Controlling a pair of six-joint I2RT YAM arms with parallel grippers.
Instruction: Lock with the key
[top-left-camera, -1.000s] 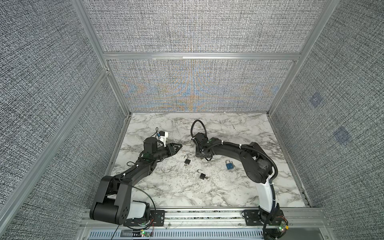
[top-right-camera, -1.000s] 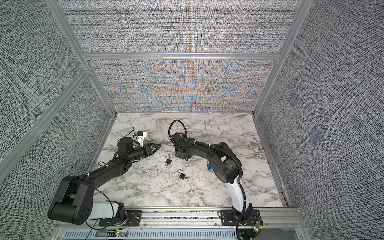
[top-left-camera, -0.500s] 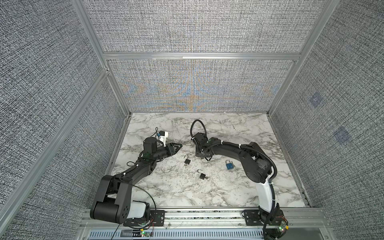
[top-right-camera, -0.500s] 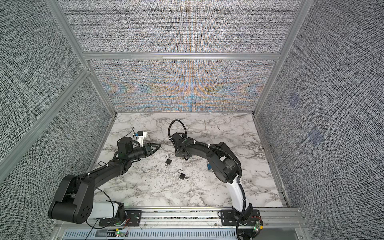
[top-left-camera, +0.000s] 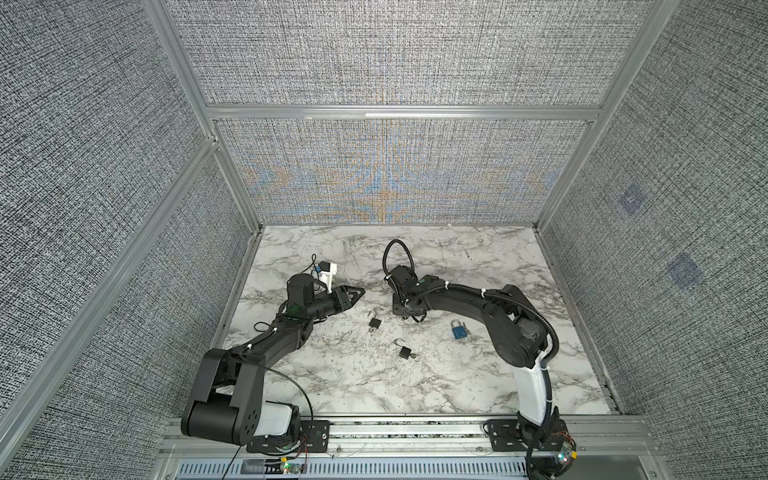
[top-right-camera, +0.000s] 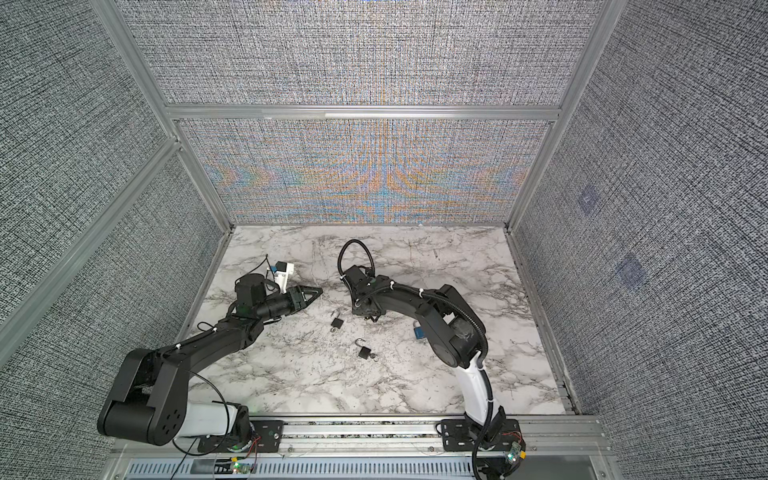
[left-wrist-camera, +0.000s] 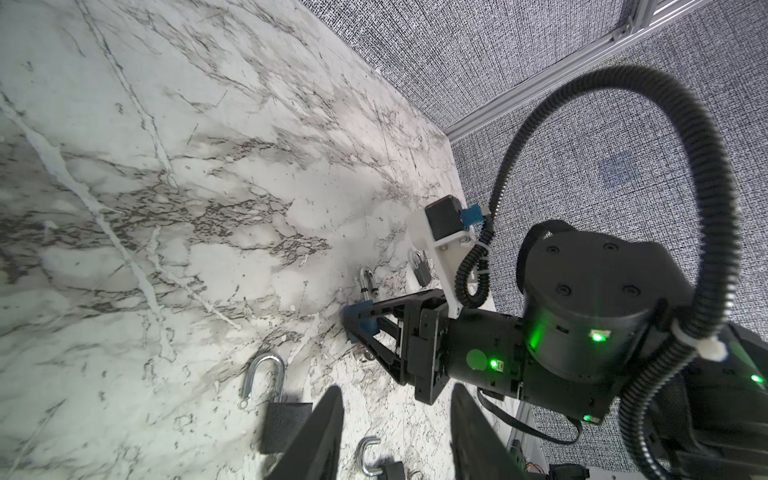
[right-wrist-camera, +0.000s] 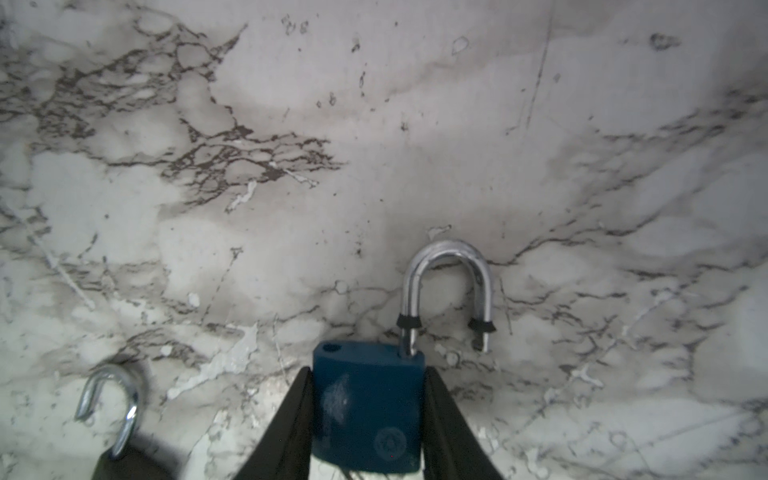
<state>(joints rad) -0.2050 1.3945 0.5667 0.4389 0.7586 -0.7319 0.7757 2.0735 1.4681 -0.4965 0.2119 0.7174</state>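
My right gripper (right-wrist-camera: 368, 374) is shut on the body of a blue padlock (right-wrist-camera: 368, 409) low over the marble. Its steel shackle (right-wrist-camera: 449, 259) stands open, one leg free of the body. In both top views the right gripper (top-left-camera: 405, 311) (top-right-camera: 365, 311) points down and hides this lock. I cannot make out the key on it; only a dark bit hangs under its base. My left gripper (left-wrist-camera: 397, 415) (top-left-camera: 358, 292) is open and empty, hovering left of the right one. A black padlock (top-left-camera: 375, 323) (left-wrist-camera: 284, 424) with an open shackle lies between them.
A second black open padlock (top-left-camera: 405, 352) (left-wrist-camera: 390, 469) with a small key ring lies nearer the front. Another blue padlock (top-left-camera: 458, 331), shackle toward the back wall, rests beside the right arm. The enclosure walls (top-left-camera: 232, 291) bound the marble table (top-left-camera: 374, 386) on three sides.
The right gripper's jaws have closed in onto the blue padlock. Both arms have stayed almost where they were.
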